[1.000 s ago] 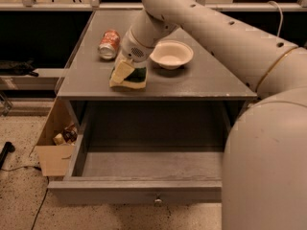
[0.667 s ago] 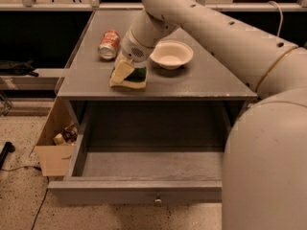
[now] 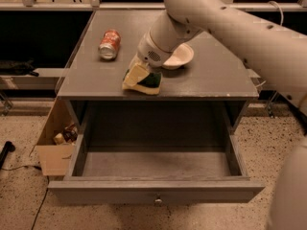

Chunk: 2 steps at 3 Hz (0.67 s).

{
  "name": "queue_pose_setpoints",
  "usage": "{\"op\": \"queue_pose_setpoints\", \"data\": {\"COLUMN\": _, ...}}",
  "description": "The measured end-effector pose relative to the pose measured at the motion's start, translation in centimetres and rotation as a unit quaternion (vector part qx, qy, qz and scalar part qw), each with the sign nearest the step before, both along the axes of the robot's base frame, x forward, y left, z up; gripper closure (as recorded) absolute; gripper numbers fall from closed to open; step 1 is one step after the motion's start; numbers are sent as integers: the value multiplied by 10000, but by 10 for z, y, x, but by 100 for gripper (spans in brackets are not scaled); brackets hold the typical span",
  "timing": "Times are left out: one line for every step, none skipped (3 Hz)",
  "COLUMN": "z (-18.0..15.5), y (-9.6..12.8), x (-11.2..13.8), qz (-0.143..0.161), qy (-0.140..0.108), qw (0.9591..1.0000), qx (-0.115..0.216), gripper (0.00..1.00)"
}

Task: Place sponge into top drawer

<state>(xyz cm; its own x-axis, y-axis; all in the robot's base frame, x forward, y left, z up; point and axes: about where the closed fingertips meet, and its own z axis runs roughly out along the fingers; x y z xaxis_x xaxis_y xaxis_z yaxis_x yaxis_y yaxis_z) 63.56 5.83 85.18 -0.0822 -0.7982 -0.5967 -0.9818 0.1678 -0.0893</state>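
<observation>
The sponge [image 3: 152, 81], dark green on yellow foam, sits tilted near the front edge of the grey cabinet top [image 3: 211, 83], just left of the middle. My gripper [image 3: 140, 71] comes down from the upper right and is shut on the sponge's left part, its dark green side turned up. The top drawer [image 3: 156, 191] is pulled wide open below, directly in front of the sponge, with a small round knob [image 3: 157, 201] on its front. Its inside is bare.
A white bowl [image 3: 180, 56] stands right behind the gripper. A red soda can [image 3: 109, 44] lies on its side at the back left of the top. An open cardboard box [image 3: 53, 146] stands on the floor left of the drawer.
</observation>
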Motion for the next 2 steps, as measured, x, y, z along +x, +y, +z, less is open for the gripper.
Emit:
{"op": "queue_pose_setpoints", "data": {"z": 22, "y": -41, "x": -25, "qz": -345, "qy": -115, "qw": 9993, "qx": -92, "gripper": 100}}
{"op": "queue_pose_setpoints", "data": {"z": 39, "y": -97, "x": -68, "qz": -710, "qy": -107, "qw": 9973, "qx": -156, "gripper": 100}}
